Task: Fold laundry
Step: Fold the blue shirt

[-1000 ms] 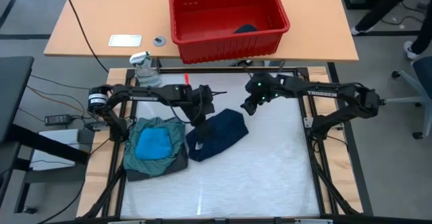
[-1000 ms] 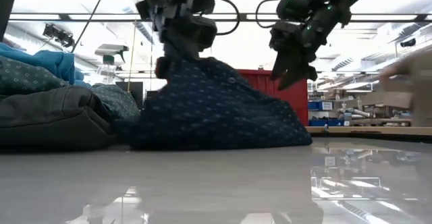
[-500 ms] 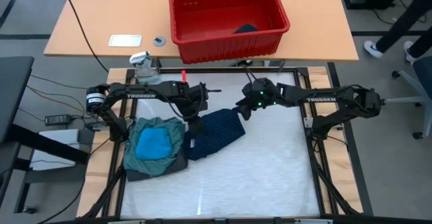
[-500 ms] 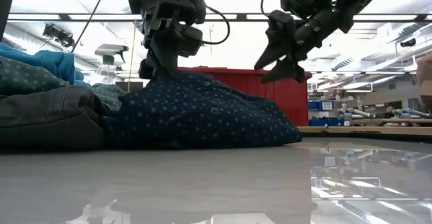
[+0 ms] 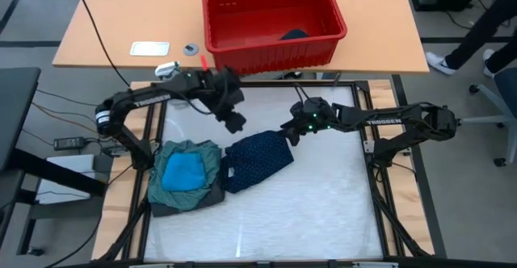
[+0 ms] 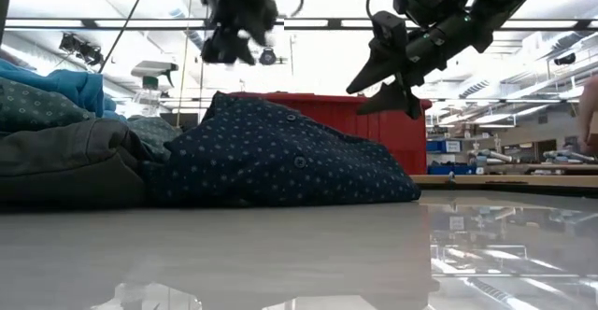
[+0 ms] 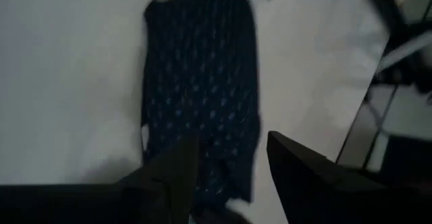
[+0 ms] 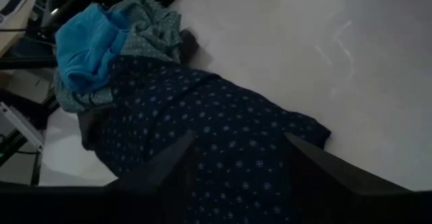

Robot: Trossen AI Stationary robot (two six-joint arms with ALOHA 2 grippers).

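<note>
**On the white table: two grippers above the navy dotted piece**

From above, the high view gives the whole layout. The navy dotted piece (image 5: 257,161) lies flat near the middle of the table (image 5: 323,211). Just beside it, toward the left arm's side, the pile sits: the teal-green shirt (image 5: 208,157) with the small bright blue piece (image 5: 183,171) on top and the dark grey piece (image 5: 187,204) at the lower edge. The left gripper (image 5: 234,123) is raised over the table beyond the navy piece, apart from it. The right gripper (image 5: 289,133) is just beside the far corner of the same piece. The red bin (image 5: 273,19) stands on the wooden table behind, with something dark inside that I cannot identify.

The low view shows what the high view does not: both grippers hang in the air, well clear of the cloth. The right gripper (image 6: 385,78) has its fingers spread and holds nothing. The left gripper (image 6: 230,41) is blurred there.

The left wrist view shows that gripper's two dark fingers (image 7: 179,177) standing apart with nothing between them, and the navy piece (image 7: 202,82) below. The right wrist view shows its own fingers (image 8: 169,163) also parted and empty, over the navy piece (image 8: 209,156), with the blue piece (image 8: 88,45) and the teal shirt (image 8: 152,28) further off.

The grey piece is mostly covered by the shirt.
</note>
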